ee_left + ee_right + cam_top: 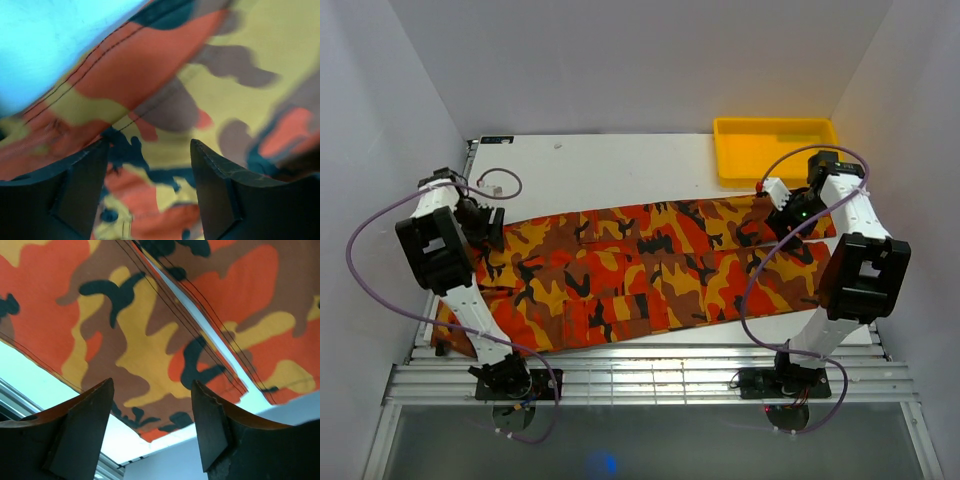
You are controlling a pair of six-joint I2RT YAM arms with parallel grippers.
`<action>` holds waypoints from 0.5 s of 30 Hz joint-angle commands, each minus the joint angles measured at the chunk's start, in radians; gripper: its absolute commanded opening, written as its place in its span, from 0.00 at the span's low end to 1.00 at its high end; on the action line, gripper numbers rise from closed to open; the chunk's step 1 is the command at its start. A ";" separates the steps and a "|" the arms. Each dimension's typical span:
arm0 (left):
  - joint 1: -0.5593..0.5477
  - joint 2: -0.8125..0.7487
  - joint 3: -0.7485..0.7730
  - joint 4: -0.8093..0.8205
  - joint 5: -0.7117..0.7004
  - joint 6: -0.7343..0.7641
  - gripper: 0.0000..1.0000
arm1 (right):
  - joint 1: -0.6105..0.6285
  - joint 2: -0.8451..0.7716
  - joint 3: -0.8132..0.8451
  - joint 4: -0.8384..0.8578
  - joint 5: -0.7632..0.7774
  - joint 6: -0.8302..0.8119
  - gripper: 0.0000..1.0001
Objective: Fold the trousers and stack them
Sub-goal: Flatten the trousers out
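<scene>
Listing contents, one bench, white, walled on three sides. Item 1: trousers, camo print in orange, red, yellow, brown, blk; laid flat, lengthwise L to R across the near half of the bench. L end runs down to the near-left edge beside the slatted rail; R end runs along in front of the tray. In the R wrist view a narrow strip of bench shows between two stitched cloth edges, and one cloth edge lies near the bench edge. Item 2: yellow tray, plastic, far-right corner of the bench, just behind the trousers' R end, not on the cloth. Item 3: left arm, lying over the trousers' L end and hiding part of it; left jaws apart, low over the cloth, nothing clamped; print shows in the gap (L wrist view, blurred). Item 4: right arm, over the R end, wrist between the tray and the cloth; right jaws apart, above the cloth, nothing clamped. Item 5: purple cables, one loop per arm; the R loop crosses over the trousers' R end, the L one bows out by the left wall and crosses the left arm and the trousers' near-left end, with a small loop on bare bench at far left.
</scene>
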 commanded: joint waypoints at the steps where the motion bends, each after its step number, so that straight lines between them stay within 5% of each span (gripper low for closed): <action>1: 0.010 0.013 -0.004 0.029 -0.060 -0.074 0.75 | 0.049 0.012 -0.002 -0.010 -0.007 0.083 0.68; 7: -0.029 0.241 0.111 0.062 -0.072 -0.100 0.70 | 0.062 0.047 -0.062 0.019 0.069 0.071 0.65; 15: -0.062 0.667 0.884 0.069 -0.070 -0.255 0.71 | 0.069 0.115 0.019 0.133 0.074 0.184 0.58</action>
